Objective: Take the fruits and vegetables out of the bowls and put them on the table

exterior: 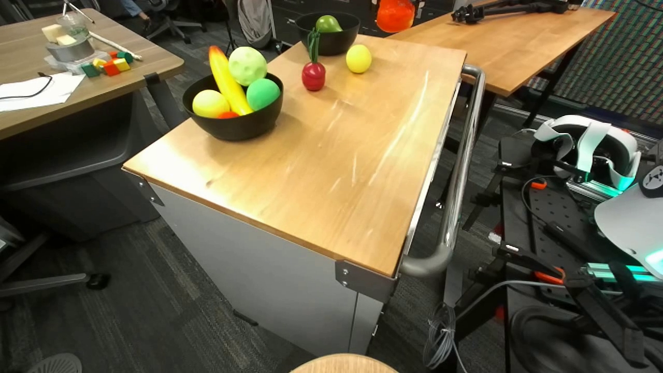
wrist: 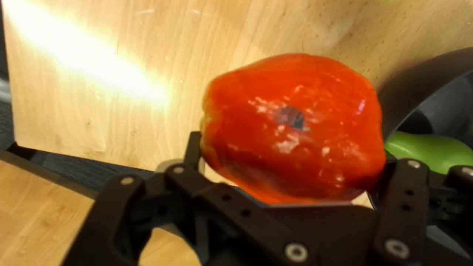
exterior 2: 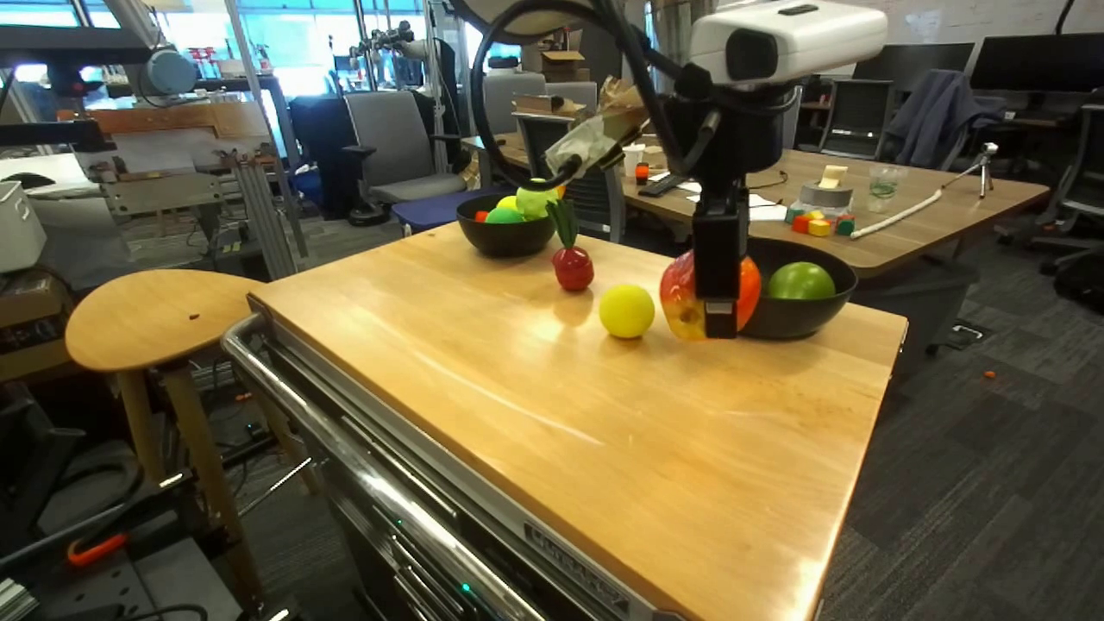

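Observation:
A red apple (wrist: 295, 129) fills the space between the fingers of my gripper (wrist: 292, 147), which press on it from both sides. In an exterior view this gripper (exterior 2: 721, 321) holds the apple beside a black bowl (exterior 2: 798, 319) with a green fruit (exterior 2: 800, 281) inside. Against the far end of the table (exterior: 336, 176), the apple (exterior: 395, 15) appears above the wood. The second black bowl (exterior: 238, 129) carries a banana (exterior: 228, 85), a pale green ball (exterior: 247, 66), a green ball (exterior: 263, 94), a yellow fruit (exterior: 210, 103) and an orange-red piece. On the tabletop are a red radish (exterior: 313, 76) and a yellow ball (exterior: 358, 58).
A metal bar handle (exterior: 469, 155) runs along one side of the table. Past the bowls lies a wooden desk (exterior 2: 914, 198) with tape, blocks and papers. A round stool (exterior 2: 164, 315) stands near the table's corner, and a headset (exterior: 590, 142) rests on the equipment nearby.

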`<state>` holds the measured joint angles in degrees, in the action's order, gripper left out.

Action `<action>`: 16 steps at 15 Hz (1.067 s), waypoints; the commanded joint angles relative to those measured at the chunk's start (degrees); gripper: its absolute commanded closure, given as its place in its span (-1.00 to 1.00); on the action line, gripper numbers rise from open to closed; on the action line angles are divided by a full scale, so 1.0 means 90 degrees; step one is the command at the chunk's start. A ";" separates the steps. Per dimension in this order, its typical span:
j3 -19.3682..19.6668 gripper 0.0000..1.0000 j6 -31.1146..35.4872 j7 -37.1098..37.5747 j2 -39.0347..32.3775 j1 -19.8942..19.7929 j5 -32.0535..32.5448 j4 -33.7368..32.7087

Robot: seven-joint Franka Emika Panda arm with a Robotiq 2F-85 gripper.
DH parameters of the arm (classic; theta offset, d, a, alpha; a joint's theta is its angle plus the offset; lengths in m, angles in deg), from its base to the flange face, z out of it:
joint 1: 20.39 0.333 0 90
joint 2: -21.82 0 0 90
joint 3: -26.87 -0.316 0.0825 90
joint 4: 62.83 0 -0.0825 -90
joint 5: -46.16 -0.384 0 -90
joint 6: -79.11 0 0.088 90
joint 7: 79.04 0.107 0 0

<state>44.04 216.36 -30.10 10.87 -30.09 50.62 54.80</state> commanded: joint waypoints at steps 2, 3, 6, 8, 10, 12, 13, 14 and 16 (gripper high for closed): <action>0.0058 -0.34 0.0529 0.0431 0.0039 0.0054 0.0503 0.0372; 0.0062 -0.34 0.0581 0.0493 0.0001 0.0056 0.0559 0.0387; 0.0040 -0.34 0.0519 0.0552 -0.0202 0.0037 0.0550 0.0270; 0.0046 -0.78 0.0539 0.0614 -0.0419 0.0033 0.0482 0.0124; 0.0040 -0.99 0.0577 0.0599 -0.0506 0.0026 0.0410 0.0089; 0.0034 -1.00 0.0477 0.0503 -0.0482 0.0023 0.0369 0.0084; 0.0024 -1.00 0.0508 0.0433 -0.0414 0.0012 0.0338 0.0101; 0.0009 -1.00 0.0483 0.0384 -0.0347 -0.0003 0.0282 0.0093; -0.0024 -1.00 0.0627 0.0235 -0.0173 -0.0043 0.0170 0.0065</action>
<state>44.10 220.51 -25.73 6.83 -30.09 54.05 55.97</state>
